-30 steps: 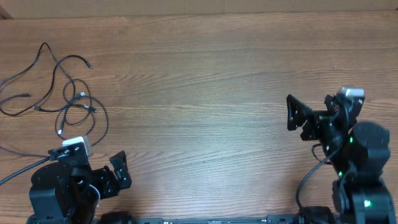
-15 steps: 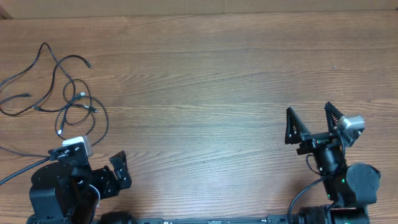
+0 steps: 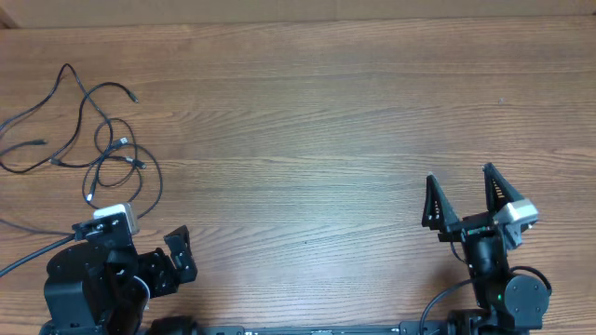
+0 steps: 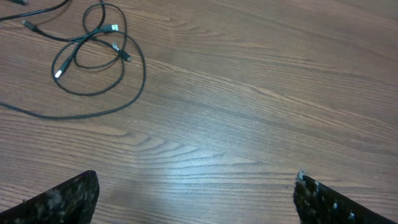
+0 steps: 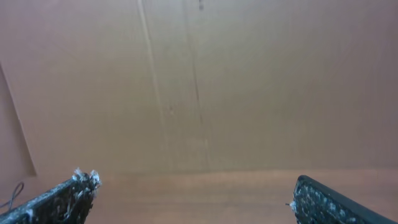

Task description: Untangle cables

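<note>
Opening step — nothing gripped; the cables [image 3: 124, 160] lie looped on the counter [image 3: 307, 121]; the left end effector [image 3: 180, 256], near the cables, stands with jaws apart; the right end effector [image 3: 460, 181], well apart from them, likewise; next, probably, the right draws back further.

You have a wood-grain tabletop [image 3: 307, 112], smooth with a faint sheen. Your cables [image 4: 114, 28] look like smooth black plastic, with silvery plug tips. The left tool [image 4: 196, 193] and right tool [image 5: 193, 193] are matt black, scuffed grey. The backdrop [image 5: 249, 81] looks like matt brown cardboard.
</note>
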Action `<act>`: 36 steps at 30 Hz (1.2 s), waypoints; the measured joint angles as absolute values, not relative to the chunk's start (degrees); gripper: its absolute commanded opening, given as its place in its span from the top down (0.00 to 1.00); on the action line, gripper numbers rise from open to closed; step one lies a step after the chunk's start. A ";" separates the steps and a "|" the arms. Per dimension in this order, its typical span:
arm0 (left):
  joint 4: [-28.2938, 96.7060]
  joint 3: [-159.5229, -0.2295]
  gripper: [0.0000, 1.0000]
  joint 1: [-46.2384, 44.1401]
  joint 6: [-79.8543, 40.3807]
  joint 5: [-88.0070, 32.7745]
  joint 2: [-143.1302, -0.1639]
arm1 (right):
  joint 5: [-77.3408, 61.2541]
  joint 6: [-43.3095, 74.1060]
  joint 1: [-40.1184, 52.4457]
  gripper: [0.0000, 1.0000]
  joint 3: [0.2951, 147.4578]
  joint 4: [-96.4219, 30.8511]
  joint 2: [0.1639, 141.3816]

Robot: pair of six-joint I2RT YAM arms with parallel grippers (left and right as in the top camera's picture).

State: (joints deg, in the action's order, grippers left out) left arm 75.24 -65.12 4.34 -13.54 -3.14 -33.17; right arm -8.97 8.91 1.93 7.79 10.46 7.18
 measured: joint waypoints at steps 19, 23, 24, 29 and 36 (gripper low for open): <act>75.20 -65.10 0.01 4.34 -13.54 -3.14 -33.17 | -7.07 8.88 1.91 0.00 1.04 2.22 0.62; 75.24 -65.10 0.00 4.34 -13.54 -3.14 -33.17 | -7.01 8.95 1.93 0.00 1.04 -4.49 0.73; 75.22 -65.08 0.00 4.34 -13.54 -3.14 -33.17 | -7.01 8.93 1.93 0.00 1.04 -4.45 0.69; 75.24 -65.08 0.01 4.34 -13.54 -3.14 -33.17 | -7.01 8.93 1.93 0.00 1.04 -4.47 0.69; 75.24 -65.08 0.00 4.34 -13.54 -3.14 -33.17 | -7.03 8.93 1.93 0.00 1.04 -4.49 0.69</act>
State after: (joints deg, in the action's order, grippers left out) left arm 75.24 -65.08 4.34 -13.54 -3.14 -33.17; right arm -7.03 8.93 1.93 1.04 -4.49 0.69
